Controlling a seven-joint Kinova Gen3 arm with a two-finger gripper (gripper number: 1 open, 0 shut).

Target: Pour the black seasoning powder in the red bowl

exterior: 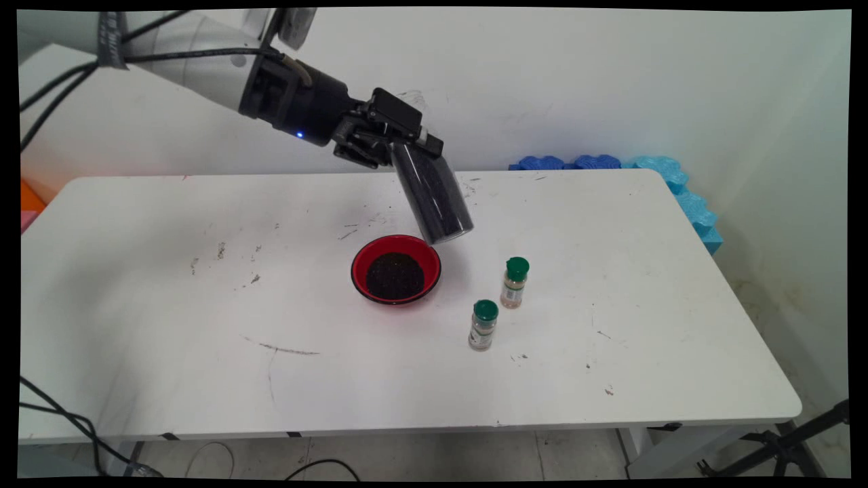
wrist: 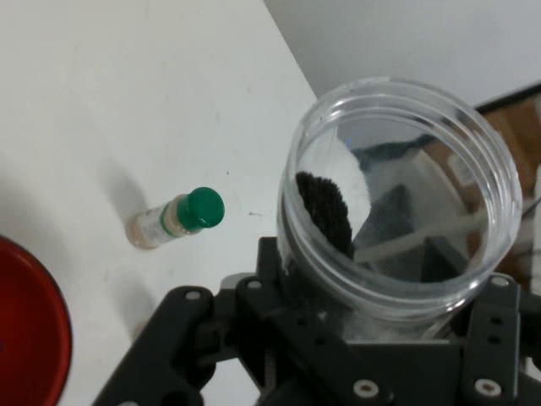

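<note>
**Gripper clamps a tilted clear jar above the red bowl**

The white table [exterior: 169, 305] fills most of the main view, its surface marked with scuffs and dark specks. Behind its far right corner, at about 2 o'clock from the table's middle, blue foam pieces [exterior: 678, 183] lie against the wall.

The gripper [exterior: 400, 146] reaches in from 10 o'clock and is closed around a clear jar [exterior: 434, 196], holding it near its upper end. The jar hangs in the air, tilted, its lower end pointing down toward 5 o'clock and sitting just above the far right rim of the red bowl [exterior: 396, 269]. In the hand view the jar [wrist: 397, 220] shows an open mouth toward the camera, with part of its large fill of dark grains visible inside.

The red bowl stands near the table's middle and holds a mound of dark grains [exterior: 395, 276].

At 3 to 4 o'clock from the bowl stand two small upright spice bottles with green caps, near each other but apart: the farther bottle [exterior: 515, 282] has tan contents, the nearer bottle [exterior: 483, 324] greyish contents. One green-capped bottle [wrist: 176, 217] also shows in the hand view, beside the bowl's red rim [wrist: 34, 338].
</note>
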